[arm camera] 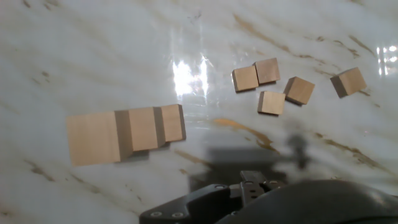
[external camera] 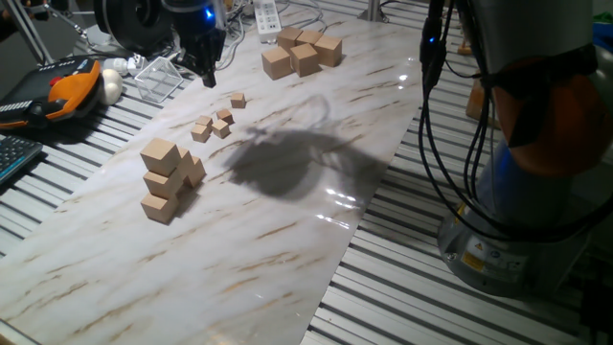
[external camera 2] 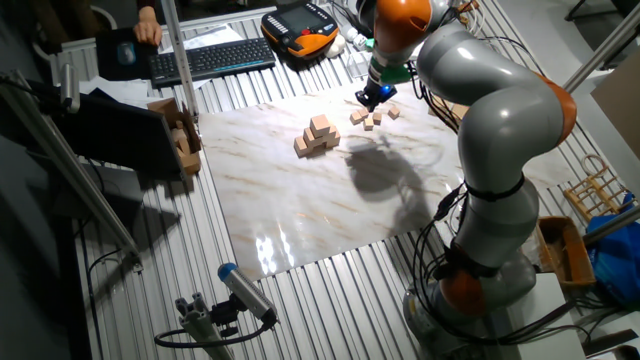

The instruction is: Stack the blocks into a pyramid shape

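Several tiny light-tan cubes lie loose and flat on the marble board. In the hand view they are a touching pair (arm camera: pixel 255 74), two single ones (arm camera: pixel 271 102) (arm camera: pixel 299 90) and an outlying one (arm camera: pixel 349 81). In one fixed view the cluster (external camera: pixel 213 126) sits mid-board, with the outlier (external camera: pixel 238 100) behind it. In the other fixed view they are small specks (external camera 2: pixel 372 118). None is stacked on another. My gripper (external camera: pixel 207 75) hangs above the board behind the cluster, touching nothing; it also shows in the other fixed view (external camera 2: pixel 372 96). Its fingertips are dark and unclear.
A pile of medium tan cubes (external camera: pixel 168 180) (arm camera: pixel 124 132) stands left of the tiny ones. Large tan cubes (external camera: pixel 302 53) sit at the far end of the board. A clear plastic box (external camera: pixel 158 79) and an orange pendant (external camera: pixel 72 86) lie off the board's left edge.
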You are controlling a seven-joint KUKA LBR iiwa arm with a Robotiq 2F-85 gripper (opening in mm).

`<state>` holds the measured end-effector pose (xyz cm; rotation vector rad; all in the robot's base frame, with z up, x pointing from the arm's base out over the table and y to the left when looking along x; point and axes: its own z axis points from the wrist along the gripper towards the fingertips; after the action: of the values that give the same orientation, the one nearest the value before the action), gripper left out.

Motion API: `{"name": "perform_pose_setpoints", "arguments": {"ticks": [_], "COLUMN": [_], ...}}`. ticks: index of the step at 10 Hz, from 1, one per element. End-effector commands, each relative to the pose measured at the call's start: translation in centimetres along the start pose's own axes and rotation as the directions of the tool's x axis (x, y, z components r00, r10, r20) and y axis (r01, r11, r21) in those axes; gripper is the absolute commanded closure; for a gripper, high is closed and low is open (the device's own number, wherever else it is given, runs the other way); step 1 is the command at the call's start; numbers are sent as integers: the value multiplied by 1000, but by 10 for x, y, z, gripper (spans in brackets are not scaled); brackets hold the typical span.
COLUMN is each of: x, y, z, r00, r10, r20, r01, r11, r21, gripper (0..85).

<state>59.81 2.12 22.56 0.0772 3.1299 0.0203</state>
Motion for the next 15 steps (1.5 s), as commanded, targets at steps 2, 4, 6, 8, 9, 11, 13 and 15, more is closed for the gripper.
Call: {"name": "perform_pose_setpoints", "arguments": {"ticks": [2,4,6,8,9,11,13,15], "x": [1,1,3,3,3,3,3,3], "y": [3,3,3,3,3,3,3,3], "z": [4,5,2,2,2,2,2,2], "r00": [1000,1000,999,1000,1000,999,996,992], "r10": [12,1,-9,-13,-15,-43,-84,-123], "r20": [2,2,-34,-19,-7,10,13,0], "r01": [-12,-1,8,13,15,42,84,123], "r11": [1000,1000,999,1000,1000,999,996,992], "r21": [0,-18,-38,10,25,34,18,17], "gripper": [850,850,850,850,850,850,850,850]}}
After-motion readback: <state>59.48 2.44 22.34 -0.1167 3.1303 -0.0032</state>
